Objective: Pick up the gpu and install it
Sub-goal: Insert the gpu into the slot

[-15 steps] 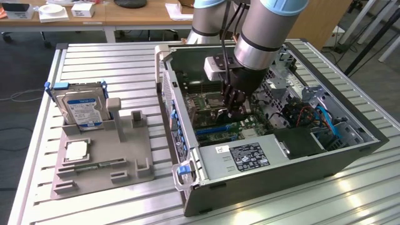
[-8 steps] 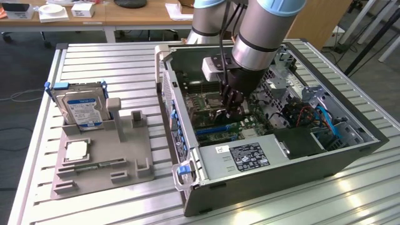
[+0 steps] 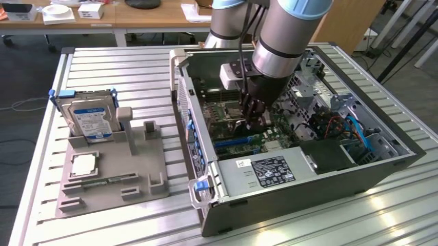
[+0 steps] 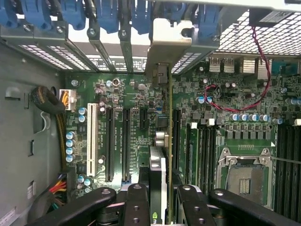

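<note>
The gpu is seen edge-on, pinched between the inner fingers of the gripper, which are closed against its two flat faces. It is judged that the thin card is held this way so that it hangs upright with its connector edge turned down toward the board. Beneath and beyond it, the green motherboard is laid out flat. The card is lined up parallel with the long black expansion slots and the white slot beside them; whether its edge has entered a slot cannot be told, since that contact is hidden by the card itself. At the far end, the card's metal bracket is brought against the rear wall of slot covers and blue latches, seemingly so that its ports meet the rear opening. In the exterior view the gripper is reached down into the open computer case. Well apart, on the exterior view's left, a hard drive is stood in a grey holder.
</note>
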`<state>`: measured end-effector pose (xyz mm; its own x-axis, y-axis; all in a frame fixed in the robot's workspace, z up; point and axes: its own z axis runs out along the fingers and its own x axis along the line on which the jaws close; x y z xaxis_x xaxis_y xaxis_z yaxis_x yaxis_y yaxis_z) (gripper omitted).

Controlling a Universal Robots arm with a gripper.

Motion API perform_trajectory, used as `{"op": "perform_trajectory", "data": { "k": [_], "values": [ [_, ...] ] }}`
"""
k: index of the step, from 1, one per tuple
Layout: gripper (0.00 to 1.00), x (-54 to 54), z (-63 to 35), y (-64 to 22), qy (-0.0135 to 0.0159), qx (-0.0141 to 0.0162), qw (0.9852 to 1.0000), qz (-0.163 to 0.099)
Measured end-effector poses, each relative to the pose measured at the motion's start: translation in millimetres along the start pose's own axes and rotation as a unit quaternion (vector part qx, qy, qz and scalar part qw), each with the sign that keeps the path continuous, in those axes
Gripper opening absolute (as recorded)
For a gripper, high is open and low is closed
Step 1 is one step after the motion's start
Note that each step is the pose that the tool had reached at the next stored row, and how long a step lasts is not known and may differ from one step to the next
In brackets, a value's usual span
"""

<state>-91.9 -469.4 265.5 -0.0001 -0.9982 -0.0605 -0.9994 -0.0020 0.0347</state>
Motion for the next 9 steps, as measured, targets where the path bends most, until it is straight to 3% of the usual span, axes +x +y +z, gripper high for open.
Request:
{"op": "perform_trajectory", "data": {
  "k": [9],
  "values": [
    [0.27, -0.7, 4.1, 0.8, 0.0, 0.0, 1.0, 0.0]
  ]
}}
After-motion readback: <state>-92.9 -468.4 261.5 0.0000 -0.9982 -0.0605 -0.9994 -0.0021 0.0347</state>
